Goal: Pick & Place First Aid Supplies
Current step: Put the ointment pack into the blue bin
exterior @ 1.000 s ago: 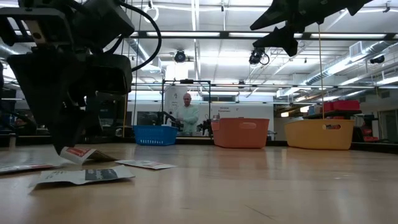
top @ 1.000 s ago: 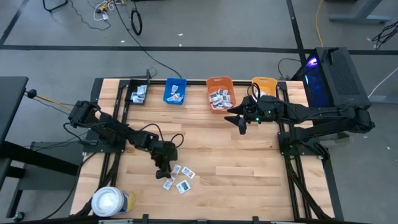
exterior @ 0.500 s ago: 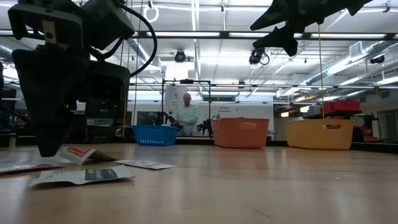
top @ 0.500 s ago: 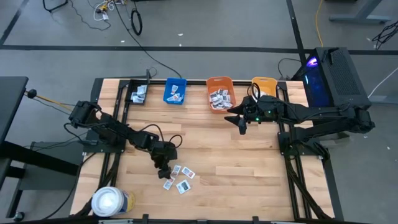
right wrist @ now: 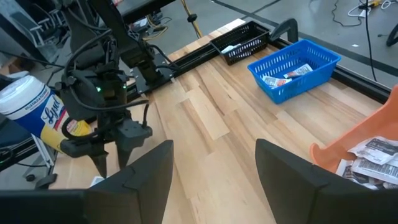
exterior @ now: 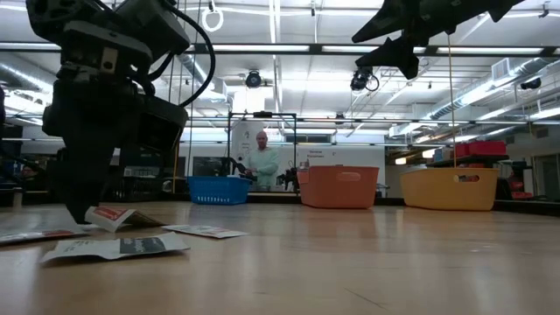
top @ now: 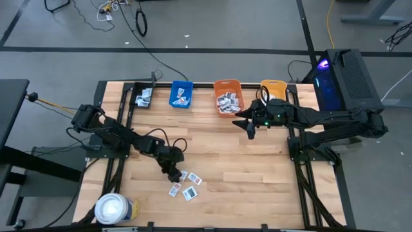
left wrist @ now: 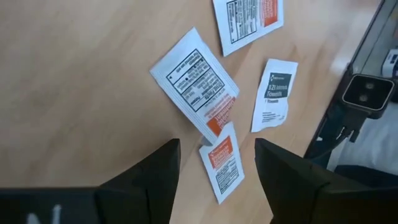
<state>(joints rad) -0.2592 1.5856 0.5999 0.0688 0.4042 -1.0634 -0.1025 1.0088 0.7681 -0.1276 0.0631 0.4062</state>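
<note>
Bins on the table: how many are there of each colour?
Black basket: 1
Blue bin: 1
Orange bin: 1
Yellow bin: 1
Total: 4

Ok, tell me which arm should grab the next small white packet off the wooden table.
Left. The left gripper hangs open right over the loose small white packets on the wooden table. The right gripper waits open near the orange plastic bin, far from them.
</note>
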